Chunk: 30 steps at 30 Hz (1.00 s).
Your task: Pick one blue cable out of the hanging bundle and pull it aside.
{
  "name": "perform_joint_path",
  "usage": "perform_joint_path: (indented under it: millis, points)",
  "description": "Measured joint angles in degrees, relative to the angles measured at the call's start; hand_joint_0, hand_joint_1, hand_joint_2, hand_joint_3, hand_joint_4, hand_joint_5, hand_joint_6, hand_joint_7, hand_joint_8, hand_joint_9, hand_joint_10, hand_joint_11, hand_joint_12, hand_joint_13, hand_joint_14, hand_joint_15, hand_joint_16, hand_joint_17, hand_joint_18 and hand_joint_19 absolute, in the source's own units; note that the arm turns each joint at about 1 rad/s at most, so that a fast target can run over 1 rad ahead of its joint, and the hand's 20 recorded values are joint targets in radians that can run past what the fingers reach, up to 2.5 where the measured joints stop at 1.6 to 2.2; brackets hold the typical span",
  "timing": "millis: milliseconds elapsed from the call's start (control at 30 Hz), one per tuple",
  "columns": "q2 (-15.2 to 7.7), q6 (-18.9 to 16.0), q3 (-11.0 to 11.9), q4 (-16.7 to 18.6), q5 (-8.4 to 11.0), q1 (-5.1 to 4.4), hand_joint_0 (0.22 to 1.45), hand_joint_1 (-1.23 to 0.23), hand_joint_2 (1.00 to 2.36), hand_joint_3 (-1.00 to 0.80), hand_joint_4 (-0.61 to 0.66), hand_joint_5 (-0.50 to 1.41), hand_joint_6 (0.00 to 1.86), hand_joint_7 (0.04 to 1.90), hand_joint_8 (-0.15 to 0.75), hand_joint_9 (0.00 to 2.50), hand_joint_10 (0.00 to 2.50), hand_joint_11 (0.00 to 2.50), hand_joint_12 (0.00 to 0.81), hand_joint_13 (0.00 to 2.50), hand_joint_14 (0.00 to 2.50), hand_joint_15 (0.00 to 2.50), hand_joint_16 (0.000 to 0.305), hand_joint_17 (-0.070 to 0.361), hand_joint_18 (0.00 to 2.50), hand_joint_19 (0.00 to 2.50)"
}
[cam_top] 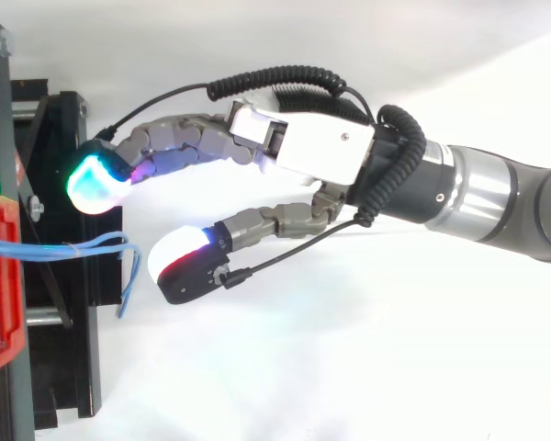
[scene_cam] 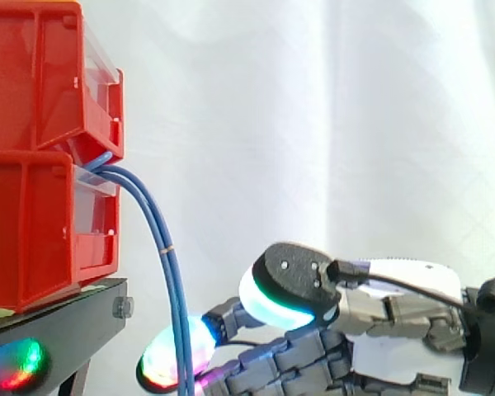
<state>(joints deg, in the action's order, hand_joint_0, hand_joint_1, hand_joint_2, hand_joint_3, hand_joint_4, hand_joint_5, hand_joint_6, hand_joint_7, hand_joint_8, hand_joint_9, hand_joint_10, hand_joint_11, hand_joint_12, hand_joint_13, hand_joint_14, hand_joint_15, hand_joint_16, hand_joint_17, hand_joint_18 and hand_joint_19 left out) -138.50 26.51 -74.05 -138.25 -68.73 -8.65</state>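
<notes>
1. Blue cables (scene_cam: 175, 305) spill out of the gap between the two stacked red bins (scene_cam: 33, 124) at the left. They hang in a long curve past the edge of the black stand (scene_cam: 66, 318).
2. The hand (scene_cam: 404, 318) reaches in low from the right, in front of the white curtain (scene_cam: 313, 124), with its fingers stretched towards the bundle.
3. From the side, one glowing fingertip (scene_cam: 161, 361) sits right behind the cables near the bottom. Whether pad and cable are actually touching, I cannot tell.
4. From above, the blue cables (cam_top: 64, 246) run rightward off the bin and end in a small loop over the stand (cam_top: 73, 367).
5. That loop lies between the green-lit fingertip (cam_top: 92, 179) and the thumb pad (cam_top: 179, 257), just left of the thumb pad, with a sliver of daylight showing.
6. The hand (cam_top: 312, 152) is spread wide, thumb well apart from the fingers, and nothing is pinched. The bundle hangs free in the gap.
</notes>
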Motion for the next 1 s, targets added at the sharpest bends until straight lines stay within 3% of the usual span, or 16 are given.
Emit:
perform_joint_path:
  millis: [267, 667, 1000]
  points:
    - [-1.8, -3.7, 1.7, -1.6, -0.41, 0.04, 0.52, -0.56, 1.0, -0.5, 0.27, -0.16, 0.5, 0.74, 0.269, 0.64, 0.0, 0.14, 0.312, 0.57, 0.01, 0.25, 0.039, 0.089, 0.38, 0.25]
    - [-1.8, -4.7, 3.4, -0.5, -2.22, -0.17, 0.53, -0.55, 1.0, -0.5, 0.28, -0.14, 0.5, 0.81, 0.269, 0.67, 0.01, 0.18, 0.305, 0.59, 0.01, 0.26, 0.04, 0.089, 0.42, 0.28]
    - [-1.8, -11.3, 3.4, -0.7, -3.75, -0.69, 0.55, -0.56, 1.0, -0.49, 0.29, -0.13, 0.5, 0.97, 0.273, 0.72, 0.01, 0.24, 0.3, 0.64, 0.01, 0.31, 0.041, 0.092, 0.46, 0.31]
